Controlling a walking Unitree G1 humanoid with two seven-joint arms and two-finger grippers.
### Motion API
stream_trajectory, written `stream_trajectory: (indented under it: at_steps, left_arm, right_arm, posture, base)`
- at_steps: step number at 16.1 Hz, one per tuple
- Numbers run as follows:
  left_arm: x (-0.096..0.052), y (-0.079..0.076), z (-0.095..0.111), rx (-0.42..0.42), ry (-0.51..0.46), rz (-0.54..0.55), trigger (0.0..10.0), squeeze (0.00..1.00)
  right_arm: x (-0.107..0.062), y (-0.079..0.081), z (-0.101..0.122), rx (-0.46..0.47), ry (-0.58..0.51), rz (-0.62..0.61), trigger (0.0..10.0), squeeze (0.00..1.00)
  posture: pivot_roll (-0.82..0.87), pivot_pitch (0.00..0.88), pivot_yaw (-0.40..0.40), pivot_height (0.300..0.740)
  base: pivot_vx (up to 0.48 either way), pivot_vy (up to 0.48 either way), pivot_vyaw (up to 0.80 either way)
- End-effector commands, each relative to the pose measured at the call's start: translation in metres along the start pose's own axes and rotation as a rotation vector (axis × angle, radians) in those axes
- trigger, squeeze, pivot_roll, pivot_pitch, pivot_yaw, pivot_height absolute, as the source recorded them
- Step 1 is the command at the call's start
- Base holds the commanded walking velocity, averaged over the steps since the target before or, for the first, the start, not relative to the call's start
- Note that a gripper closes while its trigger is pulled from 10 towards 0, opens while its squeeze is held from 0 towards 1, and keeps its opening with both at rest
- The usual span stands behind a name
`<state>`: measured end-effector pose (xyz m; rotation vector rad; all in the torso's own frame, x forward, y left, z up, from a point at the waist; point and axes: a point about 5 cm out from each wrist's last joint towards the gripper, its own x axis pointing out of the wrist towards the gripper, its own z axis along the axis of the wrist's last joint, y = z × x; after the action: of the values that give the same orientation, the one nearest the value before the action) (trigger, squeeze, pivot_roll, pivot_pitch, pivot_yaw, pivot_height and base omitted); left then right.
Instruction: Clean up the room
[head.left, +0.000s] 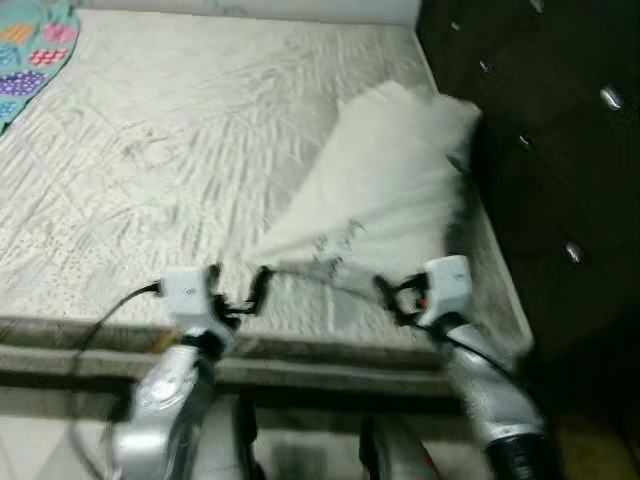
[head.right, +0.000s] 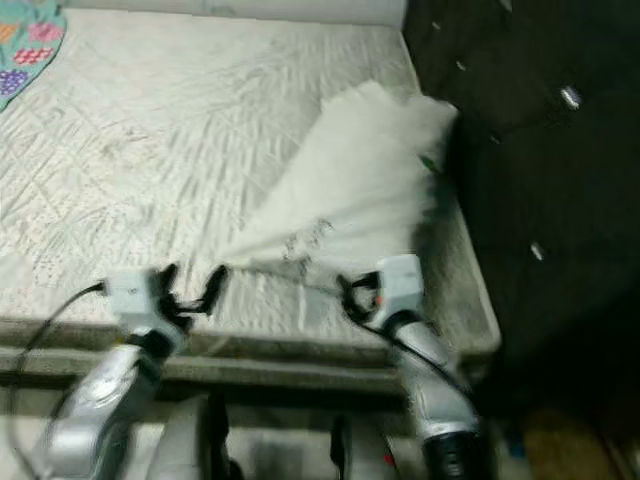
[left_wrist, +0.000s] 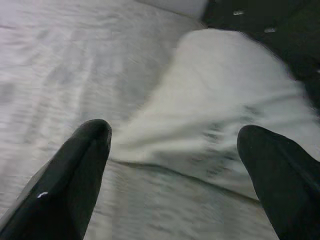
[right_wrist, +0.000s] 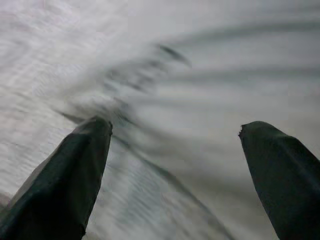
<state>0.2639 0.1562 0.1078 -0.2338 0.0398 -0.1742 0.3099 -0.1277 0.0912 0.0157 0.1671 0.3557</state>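
A white pillow (head.left: 385, 190) lies on the right side of a bare quilted mattress (head.left: 150, 170), its near corner drawn out toward the front edge. My left gripper (head.left: 238, 285) stands open just short of that corner, and the pillow (left_wrist: 220, 115) lies ahead between its fingers in the left wrist view. My right gripper (head.left: 392, 292) is open over the pillow's near edge, with the white cloth (right_wrist: 200, 100) spread under its fingers (right_wrist: 75, 175). All views are blurred.
A dark padded panel with shiny buttons stands close along the mattress's right side. A patterned turquoise cloth (head.left: 30, 55) lies at the far left corner. The bed's front edge (head.left: 300, 360) runs just before my arms.
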Motion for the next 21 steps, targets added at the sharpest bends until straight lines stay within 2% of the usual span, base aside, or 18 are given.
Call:
stream_trajectory:
  at_steps: [1,9,14,17,18,21]
  left_arm:
    - [0.0,-0.005,-0.003,-0.025,0.013,-0.013,10.0,0.0]
    - [-0.002,-0.006,-0.006,-0.04,0.034,0.004,10.0,0.0]
    - [-0.002,-0.007,-0.007,-0.043,0.039,0.01,10.0,0.0]
    - [-0.005,-0.01,-0.006,-0.007,0.047,0.005,10.0,0.0]
    - [-0.006,-0.012,-0.006,0.003,0.053,-0.009,10.0,0.0]
    - [-0.017,-0.034,-0.005,0.051,0.1,-0.219,10.0,0.0]
  right_arm:
    - [-0.005,-0.007,-0.002,-0.006,0.004,-0.026,10.0,0.0]
    - [-0.005,-0.008,-0.002,-0.01,0.008,-0.029,10.0,0.0]
    - [-0.005,-0.009,-0.002,-0.011,0.005,-0.034,10.0,0.0]
    - [-0.004,-0.016,0.001,-0.033,0.0,-0.108,10.0,0.0]
    - [-0.003,-0.017,0.002,-0.041,-0.003,-0.126,10.0,0.0]
    - [0.007,-0.028,0.009,-0.059,-0.021,-0.212,10.0,0.0]
  posture:
    - [-0.04,0.159,-0.009,0.588]
    - [-0.03,0.163,-0.016,0.588]
    - [-0.04,0.165,-0.017,0.568]
    - [-0.03,0.178,-0.023,0.568]
    - [-0.03,0.185,-0.025,0.568]
    - [0.0,0.203,-0.032,0.568]
  base:
    - [0.0,0.0,0.0]
    - [0.0,0.0,0.0]
    - [0.0,0.0,0.0]
    - [0.0,0.0,0.0]
    - [0.0,0.0,0.0]
    - [0.0,0.0,0.0]
